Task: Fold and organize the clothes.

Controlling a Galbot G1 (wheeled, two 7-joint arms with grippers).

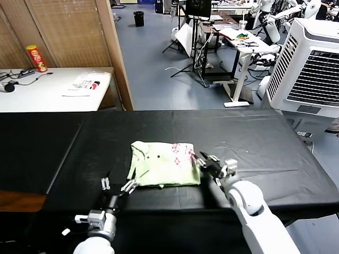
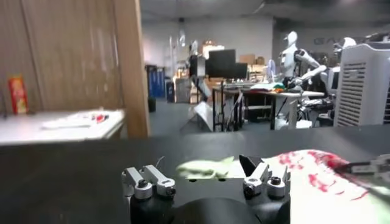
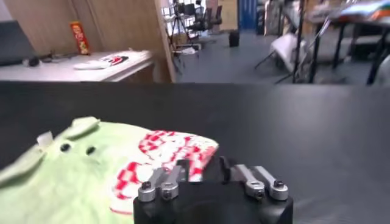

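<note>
A pale mint-green cotton T-shirt [image 1: 163, 163] with a red-pink printed patch lies folded into a rough rectangle on the long desk covered in black cloth [image 1: 265, 148], near its front edge. The right gripper [image 1: 204, 160] sits at the shirt's right edge, just beside the printed patch; its jaws stand partly apart with the shirt's edge at the tip of one, though I can't tell if they pinch any cloth. The left gripper [image 1: 117, 185] hovers above the desk at the shirt's front-left corner, jaws spread wide and empty.
</note>
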